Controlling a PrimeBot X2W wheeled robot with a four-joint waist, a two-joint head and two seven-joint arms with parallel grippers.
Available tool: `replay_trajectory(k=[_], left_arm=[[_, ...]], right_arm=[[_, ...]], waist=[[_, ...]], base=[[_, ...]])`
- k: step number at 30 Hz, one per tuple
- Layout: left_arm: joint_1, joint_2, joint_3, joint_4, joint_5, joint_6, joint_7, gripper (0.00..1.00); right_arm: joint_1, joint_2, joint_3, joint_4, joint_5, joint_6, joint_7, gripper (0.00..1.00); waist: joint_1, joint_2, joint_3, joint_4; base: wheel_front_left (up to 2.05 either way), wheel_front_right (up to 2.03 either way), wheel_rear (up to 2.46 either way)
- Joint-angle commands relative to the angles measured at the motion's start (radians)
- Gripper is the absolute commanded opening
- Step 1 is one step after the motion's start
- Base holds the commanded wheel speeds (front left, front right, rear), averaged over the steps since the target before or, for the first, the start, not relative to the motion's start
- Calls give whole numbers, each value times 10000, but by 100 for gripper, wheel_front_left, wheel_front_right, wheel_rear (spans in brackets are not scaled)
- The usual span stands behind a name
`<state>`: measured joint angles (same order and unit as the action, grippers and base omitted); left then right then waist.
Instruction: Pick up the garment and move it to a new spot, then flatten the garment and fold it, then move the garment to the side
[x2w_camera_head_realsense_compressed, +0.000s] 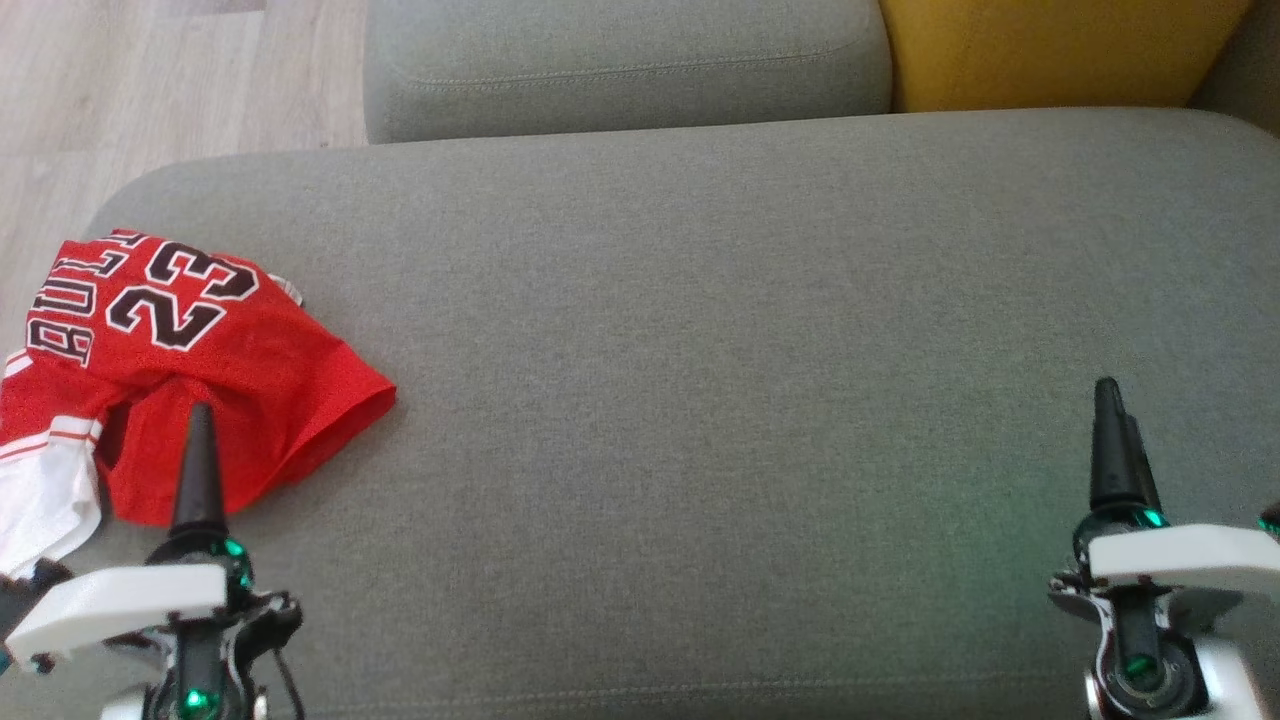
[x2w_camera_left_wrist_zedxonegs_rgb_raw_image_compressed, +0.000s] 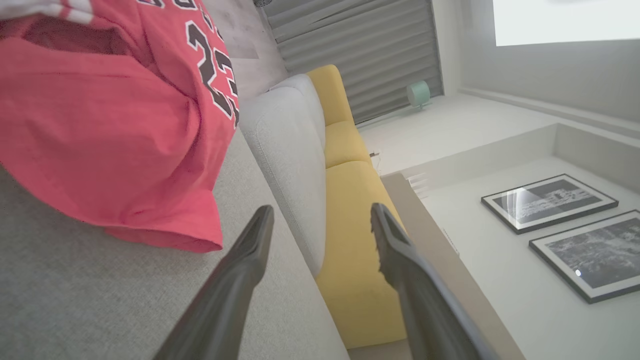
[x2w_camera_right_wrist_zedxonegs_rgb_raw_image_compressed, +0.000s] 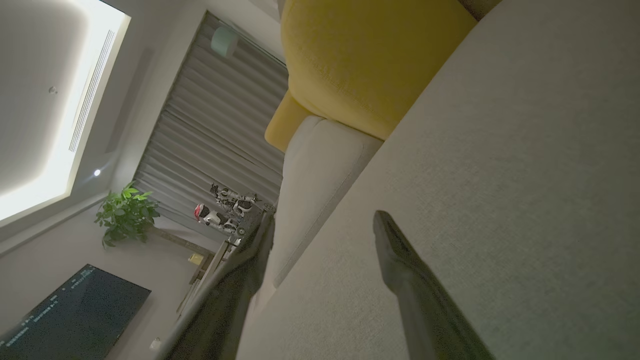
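The garment (x2w_camera_head_realsense_compressed: 190, 350) is a red jersey with black "23" lettering and white trim, lying crumpled at the left end of the grey seat cushion (x2w_camera_head_realsense_compressed: 720, 330). My left gripper (x2w_camera_head_realsense_compressed: 200, 420) hovers over the garment's near edge, its jaws apart and empty. In the left wrist view the garment (x2w_camera_left_wrist_zedxonegs_rgb_raw_image_compressed: 100, 125) lies to the upper left of the open left gripper (x2w_camera_left_wrist_zedxonegs_rgb_raw_image_compressed: 324, 215), apart from both fingers. My right gripper (x2w_camera_head_realsense_compressed: 1110, 400) sits far off at the lower right above bare cushion. In the right wrist view it (x2w_camera_right_wrist_zedxonegs_rgb_raw_image_compressed: 325, 222) is open with nothing between its fingers.
A grey back cushion (x2w_camera_head_realsense_compressed: 620, 60) and a yellow cushion (x2w_camera_head_realsense_compressed: 1050, 50) stand behind the seat. Wooden floor (x2w_camera_head_realsense_compressed: 150, 90) lies past the seat's left end. The seat's surface runs wide and bare between the two grippers.
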<state>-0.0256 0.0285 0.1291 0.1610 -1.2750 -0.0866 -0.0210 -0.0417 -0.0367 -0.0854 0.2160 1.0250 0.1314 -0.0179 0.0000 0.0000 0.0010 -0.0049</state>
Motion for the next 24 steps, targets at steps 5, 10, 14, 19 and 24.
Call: replay_trajectory(k=[5, 10, 14, 19, 24], left_arm=[[-494, 131, -264, -868, 1158, 87, -245, 100], [-452, 137, -569, -1070, 1981, 147, -390, 100], [-453, 141, -816, -1205, 2999, 235, -507, 100], [-509, 147, -1191, -1435, 4342, 449, -654, 100], [-527, 154, -1582, -1568, 5674, 712, -799, 100]], right_arm=[[-622, -80, 326, -623, -1313, -3, -256, 100], [-677, -84, 433, -786, -2237, -3, -403, 100], [-739, -87, 566, -850, -2976, -4, -521, 100], [-763, -90, 638, -1004, -3842, -4, -669, 100], [-798, -94, 841, -1064, -4730, -4, -815, 100]], waist=[[0, 0, 13, -4], [0, 0, 12, -42], [0, 0, 3, -93], [0, 0, 35, -132], [0, 0, 73, -176]], base=[[0, 0, 0], [0, 0, 0], [0, 0, 0], [0, 0, 0], [0, 0, 0]])
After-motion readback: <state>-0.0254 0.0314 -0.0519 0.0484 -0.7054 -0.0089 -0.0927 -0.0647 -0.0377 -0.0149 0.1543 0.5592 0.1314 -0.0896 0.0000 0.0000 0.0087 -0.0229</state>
